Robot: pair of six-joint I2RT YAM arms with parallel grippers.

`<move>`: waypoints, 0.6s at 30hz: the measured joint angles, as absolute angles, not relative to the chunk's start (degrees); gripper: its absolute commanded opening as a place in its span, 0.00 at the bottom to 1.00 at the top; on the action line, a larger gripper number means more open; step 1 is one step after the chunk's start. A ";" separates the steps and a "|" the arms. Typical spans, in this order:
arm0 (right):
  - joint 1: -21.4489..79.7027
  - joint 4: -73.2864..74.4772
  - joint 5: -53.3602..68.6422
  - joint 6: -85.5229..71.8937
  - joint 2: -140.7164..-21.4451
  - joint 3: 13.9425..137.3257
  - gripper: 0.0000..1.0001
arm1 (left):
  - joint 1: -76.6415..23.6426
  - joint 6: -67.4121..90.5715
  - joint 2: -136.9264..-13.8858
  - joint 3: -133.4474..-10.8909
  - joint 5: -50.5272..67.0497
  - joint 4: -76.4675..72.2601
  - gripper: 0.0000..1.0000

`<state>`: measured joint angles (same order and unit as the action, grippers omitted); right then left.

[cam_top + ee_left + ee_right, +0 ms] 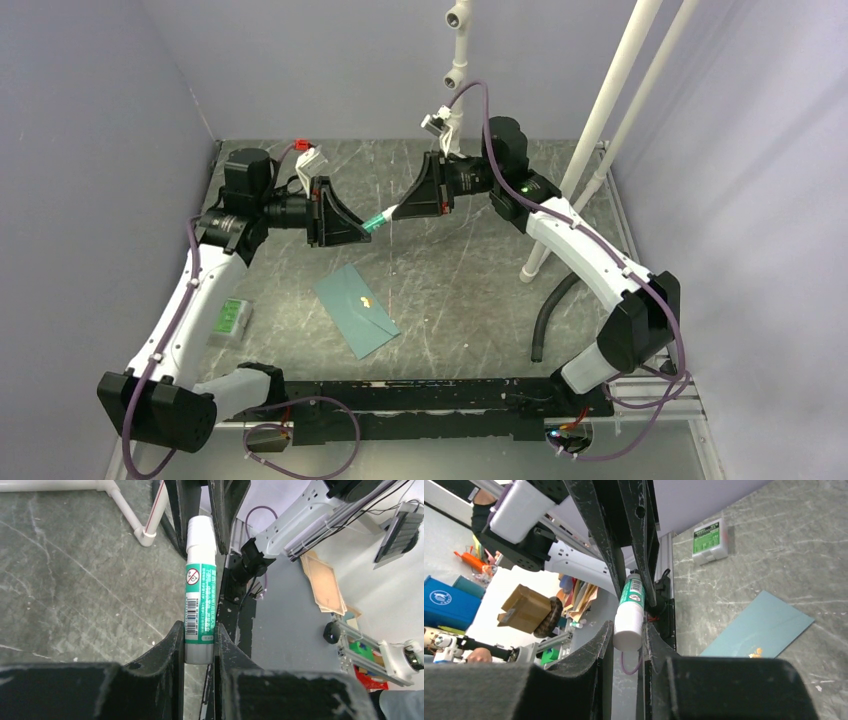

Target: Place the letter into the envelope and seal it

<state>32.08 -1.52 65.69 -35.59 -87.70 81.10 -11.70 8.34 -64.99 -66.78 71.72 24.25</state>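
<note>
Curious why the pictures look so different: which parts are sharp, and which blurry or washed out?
Left wrist view: the glue stick label reads crisply, while the bright background at right looks washed out. Right wrist view: the envelope is sharp, the background at left softer. Top view: even light, only faint shadows.

The glue stick [200, 600] wears a green label. Near its white cap is a round red prohibition sign [193, 576], below that a barcode [192, 612], and alongside run lines of white print too small to read. Right of the glue stick, a green-and-white packet [710, 541] bears illegible print. Lower right of it, the envelope [764, 625] shows a small gold mark [754, 653]. Far left of it, a blue bin [444, 602] has a round white logo.
</note>
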 measured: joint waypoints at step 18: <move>34.26 10.83 65.54 -28.82 -90.02 84.99 0.00 | -11.73 -6.26 -69.34 -73.97 72.20 42.30 0.02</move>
